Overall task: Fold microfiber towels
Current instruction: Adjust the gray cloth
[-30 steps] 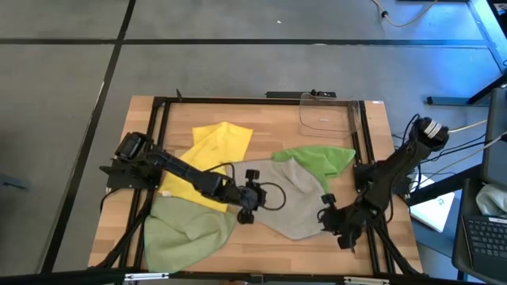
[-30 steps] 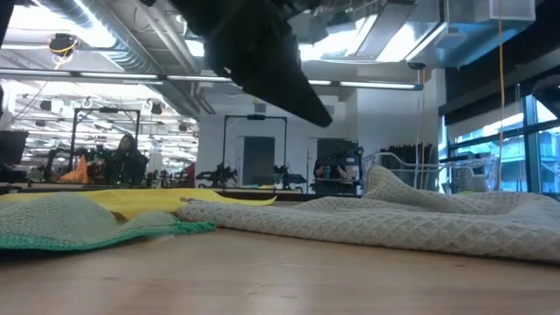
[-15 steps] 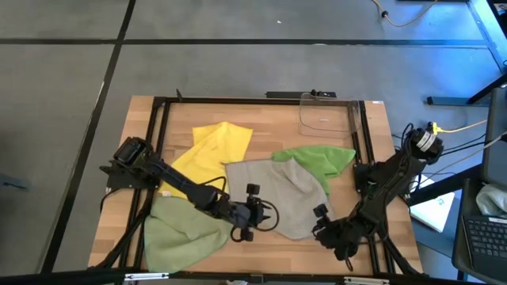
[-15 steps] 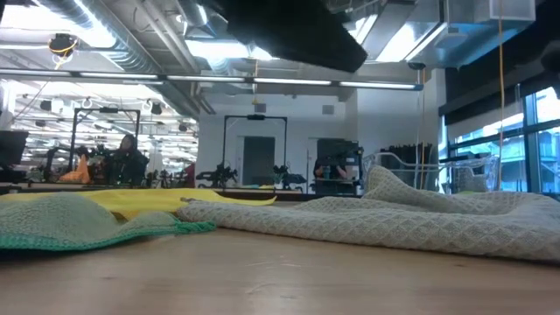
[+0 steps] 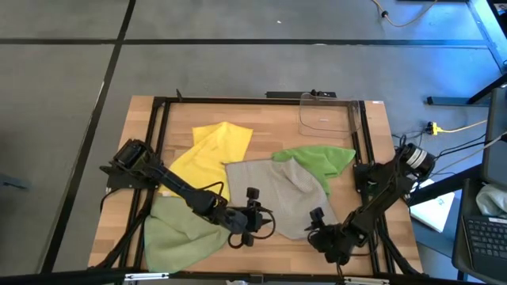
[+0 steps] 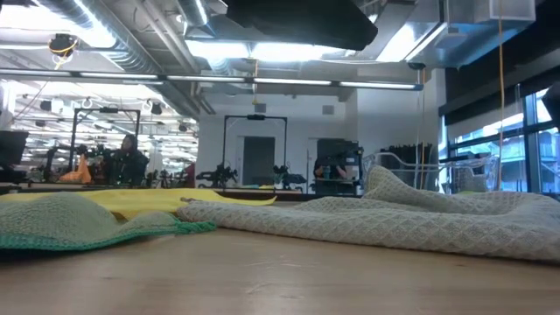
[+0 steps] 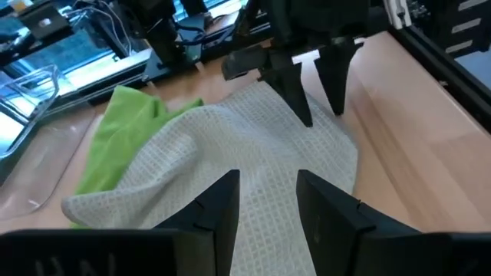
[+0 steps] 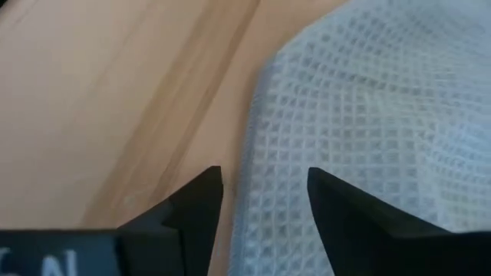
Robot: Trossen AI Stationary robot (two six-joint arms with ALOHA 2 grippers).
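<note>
The grey-beige towel [image 5: 277,194] lies spread mid-table, overlapping the bright green towel [image 5: 325,158] at its far right. The yellow towel [image 5: 210,150] lies far left and the pale olive-green towel [image 5: 178,233] near left. My left gripper [image 5: 255,224] hovers open above the grey-beige towel's [image 7: 230,146] near left edge. My right gripper [image 5: 315,223] is open, its fingers [image 7: 295,92] pointing steeply down just over the towel's near right corner [image 8: 337,115]. Whether they touch the cloth, I cannot tell.
A clear plastic bin [image 5: 326,115] stands at the far right of the table. Black frame rails [image 5: 158,142] run along the table's sides. Bare wood [image 6: 280,271] shows along the near edge between the two grippers.
My left gripper has swung toward the table's near edge, along the grey-beige towel's left side. My right gripper has sunk and moved toward the near edge and leftward, down to the towel's near right corner. The towels lie as before.
</note>
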